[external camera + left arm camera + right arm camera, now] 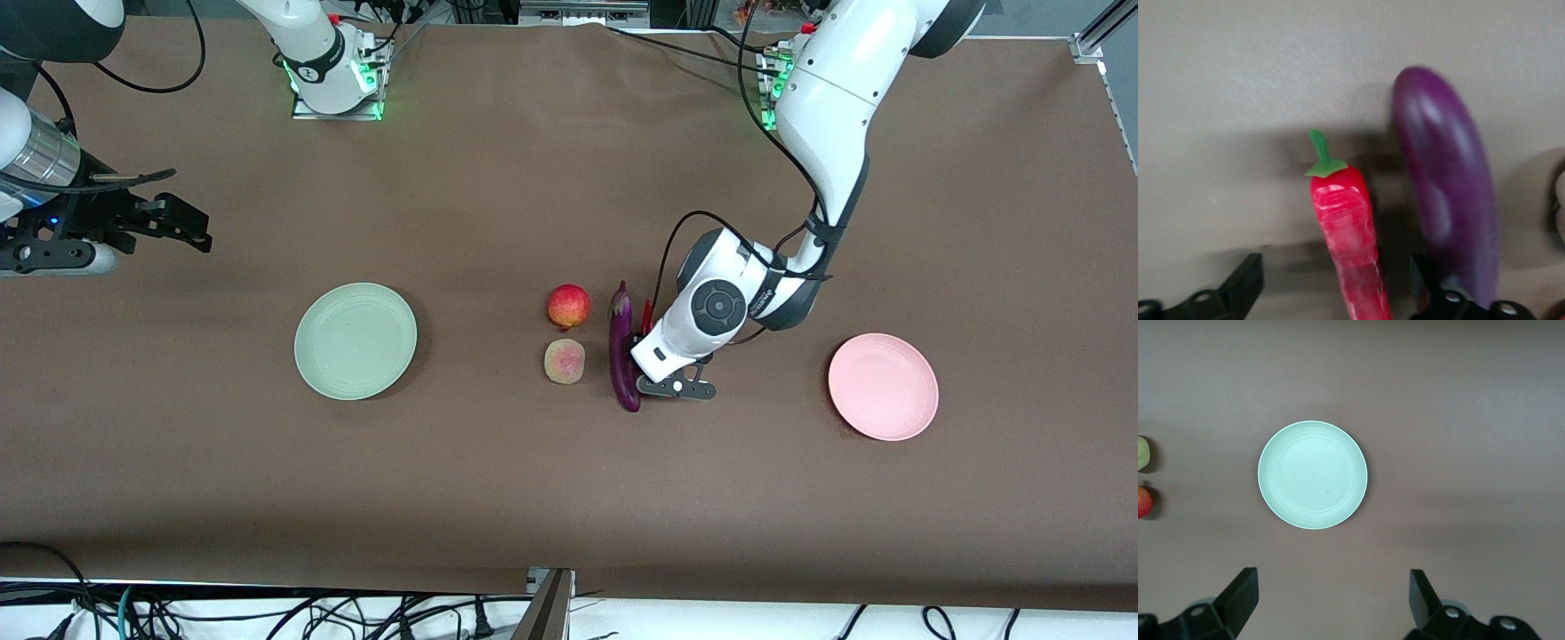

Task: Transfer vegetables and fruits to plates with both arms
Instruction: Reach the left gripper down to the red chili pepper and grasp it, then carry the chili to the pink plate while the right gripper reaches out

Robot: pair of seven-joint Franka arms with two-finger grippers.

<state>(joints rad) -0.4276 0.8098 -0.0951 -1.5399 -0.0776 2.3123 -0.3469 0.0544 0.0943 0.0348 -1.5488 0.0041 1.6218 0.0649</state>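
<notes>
Left gripper (1331,293): low at the table, jaws spread astride the red chili pepper (1348,247), beside the eggplant (624,351)
Right gripper (1331,600): waited spread wide, high above the green plate (1313,475)
Fruits: pomegranate (569,306) farther; pinkish fruit (564,361) nearer
Pink plate (883,386): toward the left arm's end

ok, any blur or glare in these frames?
Left wrist view: motion-smeared, eggplant and chili soft-edged, glossy highlights on both, dark shadow under them. Right wrist view: sharp, green plate evenly lit. Front view: crisp, soft shadows beside the plates, green glow at the bases.
</notes>
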